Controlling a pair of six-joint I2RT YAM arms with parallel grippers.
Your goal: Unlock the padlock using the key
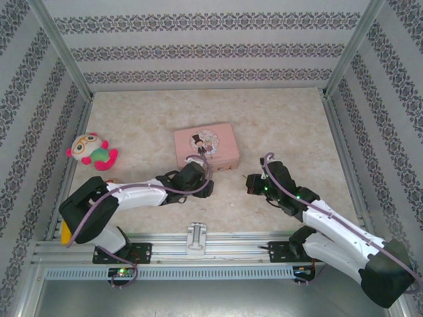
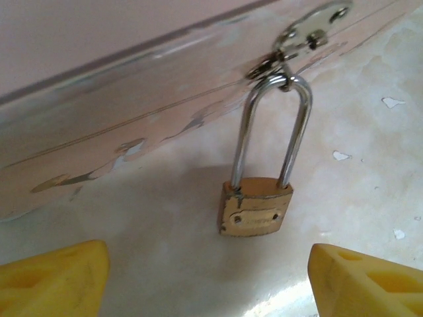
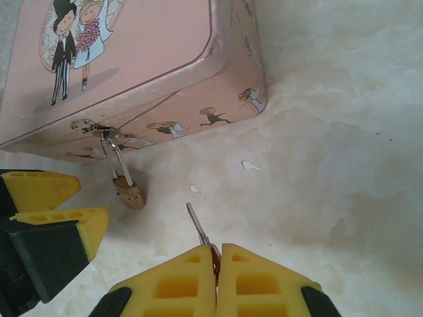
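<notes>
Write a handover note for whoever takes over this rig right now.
Left gripper: open, fingertips just short of the padlock, not touching it.
Right gripper: shut on the key, blade sticking out ahead, apart from the padlock.
Padlock: lies on the table against the pink tin, shackle shut through the tin's hasp.
Done: key picked up.
Left to do: probably steady the padlock with the left gripper, insert the key, turn it, free the shackle.
</notes>
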